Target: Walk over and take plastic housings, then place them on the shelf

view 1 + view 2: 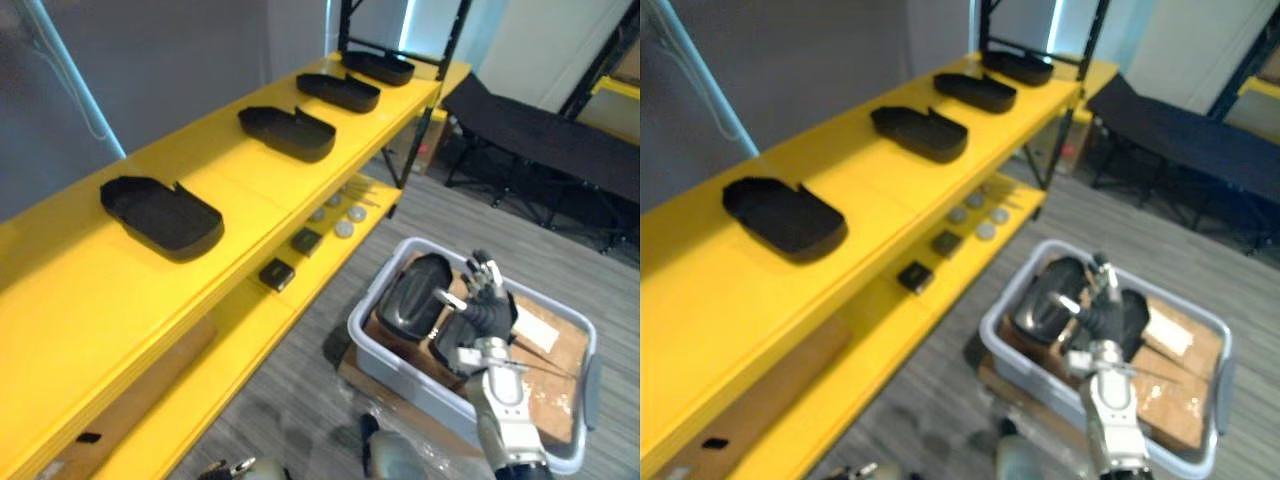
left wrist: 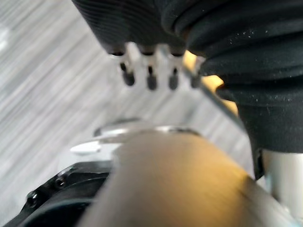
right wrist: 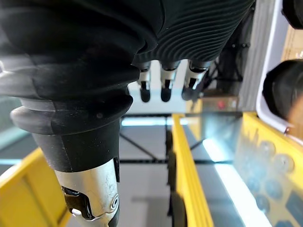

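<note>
Top board of the yellow shelf (image 1: 90, 290): four black plastic housings in a row, well apart, open side up. They are logged as nearest (image 1: 160, 213), second (image 1: 287, 132), third (image 1: 339, 91) and farthest (image 1: 378, 66).

Lower board: two small black boxes (image 1: 277, 274) and several grey discs (image 1: 344, 228).

On the floor (image 1: 300, 400) beside the shelf stands a grey bin (image 1: 400, 378), lined with cardboard (image 1: 555, 350). A further housing (image 1: 412, 295) lies in it, rounded side up, at the end nearer the shelf.

Right robot hand (image 1: 485, 305): over the bin, just beside that housing, fingers straight and spread, grasping nothing (contact with the housing cannot be confirmed).

Left robot hand (image 2: 142, 28): low over the floor, fingers straight, released, empty.
</note>
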Controlling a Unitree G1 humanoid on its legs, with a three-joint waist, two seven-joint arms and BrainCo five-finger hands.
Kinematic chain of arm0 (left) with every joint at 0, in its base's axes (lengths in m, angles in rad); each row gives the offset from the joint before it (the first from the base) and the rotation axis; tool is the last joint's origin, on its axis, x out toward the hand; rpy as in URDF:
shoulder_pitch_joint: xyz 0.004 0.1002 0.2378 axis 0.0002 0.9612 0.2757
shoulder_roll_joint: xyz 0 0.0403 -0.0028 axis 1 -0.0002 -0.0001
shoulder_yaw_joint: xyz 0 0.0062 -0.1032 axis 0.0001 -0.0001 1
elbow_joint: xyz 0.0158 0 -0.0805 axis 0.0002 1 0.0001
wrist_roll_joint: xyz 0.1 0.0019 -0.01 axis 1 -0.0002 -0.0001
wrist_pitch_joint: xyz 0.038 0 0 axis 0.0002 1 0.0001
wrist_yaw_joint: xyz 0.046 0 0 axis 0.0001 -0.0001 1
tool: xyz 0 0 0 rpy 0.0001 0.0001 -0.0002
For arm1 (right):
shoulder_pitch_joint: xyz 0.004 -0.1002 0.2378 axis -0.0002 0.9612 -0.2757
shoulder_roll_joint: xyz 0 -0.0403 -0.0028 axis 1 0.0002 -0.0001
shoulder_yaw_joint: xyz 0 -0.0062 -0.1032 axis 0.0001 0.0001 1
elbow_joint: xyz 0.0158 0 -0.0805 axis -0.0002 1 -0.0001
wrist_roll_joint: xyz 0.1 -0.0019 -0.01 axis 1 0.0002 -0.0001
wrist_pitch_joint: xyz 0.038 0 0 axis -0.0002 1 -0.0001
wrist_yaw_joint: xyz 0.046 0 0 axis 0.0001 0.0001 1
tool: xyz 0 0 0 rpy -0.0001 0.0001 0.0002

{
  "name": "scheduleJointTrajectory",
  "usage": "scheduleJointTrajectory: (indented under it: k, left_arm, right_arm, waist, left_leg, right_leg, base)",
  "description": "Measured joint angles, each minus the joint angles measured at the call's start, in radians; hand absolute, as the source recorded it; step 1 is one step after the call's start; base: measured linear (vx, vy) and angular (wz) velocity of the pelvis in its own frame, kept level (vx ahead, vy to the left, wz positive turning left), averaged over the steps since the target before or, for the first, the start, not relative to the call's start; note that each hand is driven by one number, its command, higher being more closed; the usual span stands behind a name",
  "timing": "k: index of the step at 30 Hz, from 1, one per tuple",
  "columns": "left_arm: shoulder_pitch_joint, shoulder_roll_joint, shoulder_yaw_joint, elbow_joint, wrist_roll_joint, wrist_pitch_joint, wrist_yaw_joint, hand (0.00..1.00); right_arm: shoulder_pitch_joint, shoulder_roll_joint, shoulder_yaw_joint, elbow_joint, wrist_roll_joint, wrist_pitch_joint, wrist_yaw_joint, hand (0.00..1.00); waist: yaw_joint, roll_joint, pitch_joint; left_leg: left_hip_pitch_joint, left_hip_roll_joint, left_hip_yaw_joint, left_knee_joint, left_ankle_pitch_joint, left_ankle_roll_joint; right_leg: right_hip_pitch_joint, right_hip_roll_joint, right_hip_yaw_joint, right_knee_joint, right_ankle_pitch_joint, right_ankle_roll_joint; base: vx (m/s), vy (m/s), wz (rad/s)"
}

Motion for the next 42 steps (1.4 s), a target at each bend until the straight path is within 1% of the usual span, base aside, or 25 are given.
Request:
scheduleJointTrajectory:
  k: [1,2,3,4,5,6,7,9,10,11,12,13,14,15,16,18,21,22,24,27,30,32,35,39,42]
  left_arm:
    - [0.010,-0.001,0.048,-0.008,0.006,-0.002,0.004,0.00]
    - [0.018,-0.014,0.068,-0.002,0.013,-0.003,0.004,0.00]
    - [0.024,-0.020,0.067,-0.002,0.021,-0.004,0.004,0.00]
    - [0.055,-0.022,0.073,0.001,0.027,-0.007,0.004,0.00]
    - [0.066,-0.011,0.084,0.013,0.032,-0.006,0.005,0.00]
    - [0.073,-0.001,0.086,0.025,0.037,-0.005,0.004,0.00]
    - [0.085,0.015,0.098,0.041,0.037,-0.003,0.003,0.00]
    - [0.105,0.021,0.117,0.056,0.027,-0.003,-0.003,0.00]
    - [0.110,0.021,0.137,0.058,0.015,-0.003,-0.003,0.00]
    - [0.105,0.018,0.147,0.059,0.015,-0.002,-0.001,0.00]
    - [0.100,-0.014,0.181,0.063,-0.003,0.002,0.006,0.00]
    - [0.095,-0.042,0.185,0.071,-0.027,0.002,0.005,0.00]
    - [0.096,-0.064,0.185,0.074,-0.053,0.002,0.004,0.00]
    - [0.113,-0.113,0.181,0.075,-0.103,0.002,0.005,0.00]
    - [0.132,-0.122,0.177,0.072,-0.126,-0.002,0.006,0.00]
    - [0.137,-0.124,0.170,0.072,-0.138,-0.011,0.009,0.00]
    - [0.132,-0.120,0.134,0.061,-0.107,-0.044,0.039,0.00]
    - [0.126,-0.115,0.131,0.044,-0.092,-0.045,0.059,0.00]
    - [0.115,-0.096,0.100,0.022,-0.092,-0.058,0.077,0.00]
    - [0.105,-0.069,0.082,-0.013,-0.095,-0.062,0.057,0.00]
    - [0.058,-0.055,0.051,-0.022,-0.114,-0.069,0.046,0.00]
    - [0.023,-0.064,0.026,-0.048,-0.155,-0.086,0.046,0.00]
    - [0.011,-0.073,0.024,-0.053,-0.181,-0.087,0.046,0.00]
    - [0.012,-0.069,0.023,-0.084,-0.180,-0.110,0.039,0.00]
    - [0.008,-0.070,0.016,-0.085,-0.180,-0.113,0.021,0.00]
  right_arm:
    - [-0.027,0.005,0.037,0.003,-0.036,0.001,-0.019,0.00]
    - [-0.054,0.016,0.059,0.006,-0.052,0.003,-0.049,0.00]
    - [-0.063,0.020,0.067,0.008,-0.058,0.007,-0.068,0.00]
    - [-0.070,0.042,0.082,0.007,-0.063,0.026,-0.094,0.00]
    - [-0.057,0.048,0.087,-0.010,-0.062,0.051,-0.118,0.00]
    - [-0.038,0.048,0.087,-0.011,-0.062,0.064,-0.129,0.00]
    - [-0.001,0.049,0.087,-0.010,-0.062,0.091,-0.142,0.00]
    - [0.049,0.054,0.083,-0.011,-0.061,0.111,-0.142,0.00]
    - [0.068,0.060,0.074,-0.011,-0.061,0.125,-0.122,0.00]
    - [0.070,0.062,0.065,-0.009,-0.061,0.133,-0.112,0.00]
    - [0.061,0.036,0.039,-0.005,-0.060,0.160,-0.086,0.00]
    - [0.062,0.015,0.023,0.000,-0.053,0.162,-0.077,0.00]
    - [0.070,0.003,0.011,0.002,-0.046,0.165,-0.067,0.00]
    - [0.082,-0.034,-0.022,0.021,-0.040,0.172,-0.048,0.00]
    - [0.084,-0.045,-0.041,0.030,-0.041,0.173,-0.040,0.00]
    - [0.085,-0.043,-0.073,0.047,-0.027,0.171,-0.041,0.00]
    - [0.112,-0.031,-0.141,0.064,0.012,0.178,-0.058,0.00]
    - [0.112,-0.012,-0.164,0.085,0.018,0.178,-0.076,0.00]
    - [0.106,0.022,-0.176,0.115,0.019,0.176,-0.100,0.00]
    - [0.052,0.037,-0.184,0.173,0.029,0.172,-0.113,0.00]
    - [-0.124,0.010,-0.246,0.353,0.083,0.165,-0.136,0.00]
    - [-0.274,-0.044,-0.263,0.499,0.111,0.164,-0.167,0.00]
    - [-0.397,-0.077,-0.263,0.601,0.146,0.164,-0.210,0.00]
    - [-0.566,-0.131,-0.263,0.715,0.195,0.167,-0.286,0.00]
    - [-0.656,-0.175,-0.262,0.767,0.214,0.170,-0.293,0.00]
  waist:
    - [0.013,-0.006,-0.006]
    - [0.030,-0.003,-0.009]
    - [0.036,0.009,-0.014]
    - [0.062,0.033,-0.015]
    - [0.050,0.011,-0.019]
    - [0.047,0.005,-0.023]
    - [0.045,-0.005,-0.033]
    - [0.046,-0.022,-0.044]
    - [0.049,-0.041,-0.056]
    - [0.048,-0.044,-0.057]
    - [0.049,-0.024,-0.049]
    - [0.044,0.010,-0.037]
    - [0.040,0.019,-0.028]
    - [0.035,0.051,-0.037]
    - [0.032,0.059,-0.042]
    - [0.021,0.062,-0.043]
    - [0.016,0.063,-0.043]
    - [0.019,0.056,-0.037]
    - [0.024,0.028,-0.015]
    - [0.033,-0.001,0.014]
    - [0.039,0.018,0.065]
    - [0.057,0.051,0.118]
    - [0.076,0.070,0.147]
    - [0.121,0.059,0.198]
    - [0.141,0.068,0.245]
  left_leg:
    - [-0.022,0.024,-0.020,0.031,-0.013,-0.023]
    - [-0.027,0.016,-0.059,0.012,-0.024,-0.027]
    - [-0.023,0.005,-0.071,-0.014,-0.016,-0.014]
    - [0.001,0.054,-0.038,-0.064,0.019,-0.035]
    - [0.002,0.053,-0.014,-0.071,0.037,-0.047]
    - [0.003,0.058,-0.008,-0.074,0.041,-0.054]
    - [0.000,0.080,0.005,-0.076,0.053,-0.074]
    - [-0.023,0.112,0.034,-0.073,0.076,-0.110]
    - [-0.058,0.129,0.052,-0.056,0.089,-0.133]
    - [-0.075,0.138,0.054,-0.053,0.100,-0.144]
    - [-0.060,0.174,0.087,-0.108,0.157,-0.160]
    - [-0.045,0.190,0.079,-0.137,0.177,-0.152]
    - [-0.024,0.184,0.074,-0.167,0.197,-0.149]
    - [0.031,0.154,0.042,-0.236,0.224,-0.158]
    - [0.060,0.129,0.019,-0.267,0.224,-0.159]
    - [0.073,0.097,-0.001,-0.282,0.223,-0.158]
    - [0.037,0.082,-0.026,-0.283,0.197,-0.146]
    - [0.027,0.070,-0.036,-0.294,0.181,-0.154]
    - [0.018,0.028,-0.037,-0.302,0.193,-0.136]
    - [-0.009,-0.029,-0.035,-0.314,0.209,-0.113]
    - [-0.051,-0.051,-0.063,-0.306,0.225,-0.113]
    - [-0.080,-0.051,-0.093,-0.300,0.238,-0.114]
    - [-0.109,-0.050,-0.132,-0.302,0.255,-0.120]
    - [-0.139,-0.064,-0.177,-0.293,0.261,-0.116]
    - [-0.151,-0.089,-0.206,-0.262,0.259,-0.113]
  right_leg:
    - [-0.004,0.025,-0.055,-0.015,0.038,0.006]
    - [-0.022,0.048,-0.082,-0.043,0.069,-0.041]
    - [-0.011,0.082,-0.066,-0.114,0.093,-0.062]
    - [0.010,0.117,-0.034,-0.169,0.078,-0.078]
    - [-0.012,0.060,-0.031,-0.017,-0.016,-0.081]
    - [-0.008,0.032,-0.030,0.030,-0.044,-0.060]
    - [0.015,-0.007,-0.031,0.060,-0.069,-0.024]
    - [0.049,-0.051,-0.047,-0.002,-0.078,0.036]
    - [0.064,-0.081,-0.088,-0.097,-0.055,0.111]
    - [0.073,-0.066,-0.094,-0.150,-0.083,0.192]
    - [0.100,-0.013,-0.120,-0.286,-0.123,0.260]
    - [0.104,0.013,-0.118,-0.296,-0.103,0.247]
    - [0.103,0.027,-0.108,-0.300,-0.100,0.246]
    - [0.104,0.032,-0.074,-0.303,-0.096,0.239]
    - [0.107,0.034,-0.059,-0.309,-0.094,0.237]
    - [0.117,0.034,-0.057,-0.326,-0.084,0.229]
    - [0.114,0.033,-0.085,-0.394,-0.043,0.236]
    - [0.114,0.023,-0.090,-0.426,-0.027,0.251]
    - [0.132,-0.018,-0.112,-0.475,0.012,0.265]
    - [0.132,-0.071,-0.127,-0.530,0.072,0.280]
    - [0.130,-0.086,-0.147,-0.567,0.112,0.285]
    - [0.128,-0.082,-0.176,-0.579,0.127,0.280]
    - [0.130,-0.074,-0.208,-0.586,0.138,0.281]
    - [0.137,-0.084,-0.263,-0.578,0.139,0.282]
    - [0.148,-0.111,-0.293,-0.557,0.138,0.283]
  base:
    - [-0.08,-0.202,-0.79]
    - [-0.10,-0.136,-0.83]
    - [-0.10,-0.011,-1.29]
    - [-0.13,-0.103,-1.11]
    - [-0.12,-0.151,-0.95]
    - [-0.10,-0.257,-0.43]
    - [-0.03,-0.245,-0.48]
    - [-0.04,-0.315,-0.59]
    - [-0.04,-0.331,-0.58]
    - [-0.06,-0.541,-1.07]
    - [-0.06,-0.448,-0.86]
    - [-0.07,-0.465,-0.80]
    - [-0.03,-0.245,-0.50]
    - [-0.02,-0.174,-0.58]
    - [0.00,-0.080,-0.58]
    - [-0.03,-0.038,-0.13]
    - [-0.13,0.027,0.17]
    - [-0.15,0.149,0.20]
    - [-0.16,0.181,0.15]
    - [-0.07,0.118,0.10]
    - [-0.05,0.049,0.18]
    - [-0.05,0.004,0.29]
    - [0.00,-0.010,0.38]
    - [0.03,0.017,0.31]
    - [-0.02,0.062,0.24]
